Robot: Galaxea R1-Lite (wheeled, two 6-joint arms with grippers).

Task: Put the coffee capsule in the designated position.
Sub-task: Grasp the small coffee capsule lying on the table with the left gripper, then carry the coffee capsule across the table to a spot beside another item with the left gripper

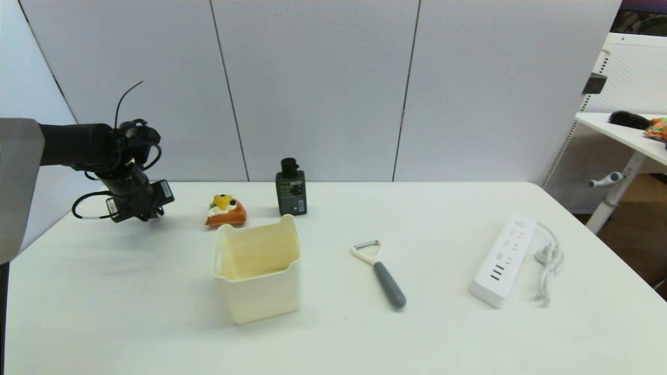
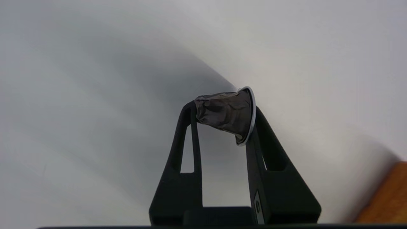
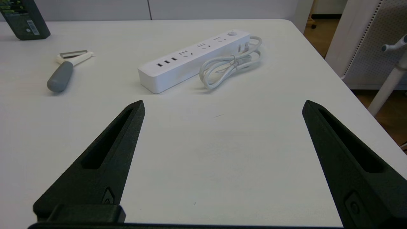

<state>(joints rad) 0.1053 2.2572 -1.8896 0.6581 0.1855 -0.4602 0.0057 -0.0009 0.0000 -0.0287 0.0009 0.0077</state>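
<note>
In the head view, the left gripper [image 1: 148, 213] hangs over the far left part of the white table [image 1: 333, 333], at the end of a black arm wrapped in cables, well apart from the tall cream-yellow squarish plastic bin with rounded corners [image 1: 258, 268] that stands near the middle of the table; the capsule itself cannot be made out from here. Just behind the bin sits a small toy cake slice with an orange base and yellow and white topping [image 1: 225, 211], and beside that, farther back, a black square pump bottle [image 1: 291, 188]. To the right of the bin lies a peeler with a cream head and a grey handle [image 1: 379, 272], and farther right a white power strip [image 1: 503, 260] with its coiled white cable [image 1: 547, 265] beside it. The right arm is out of this view. In the left wrist view, the two black fingers [image 2: 186, 133] are clamped on the tiny dark grey-brown crumpled coffee capsule [image 2: 227, 113], held on its side with its pale silvery rim against one finger, above bare table. In the right wrist view, the right gripper [image 3: 222, 106] sits low over the near right part of the table with its fingers spread wide apart and nothing between them; the power strip, cable, peeler and a corner of the bottle lie beyond.
</note>
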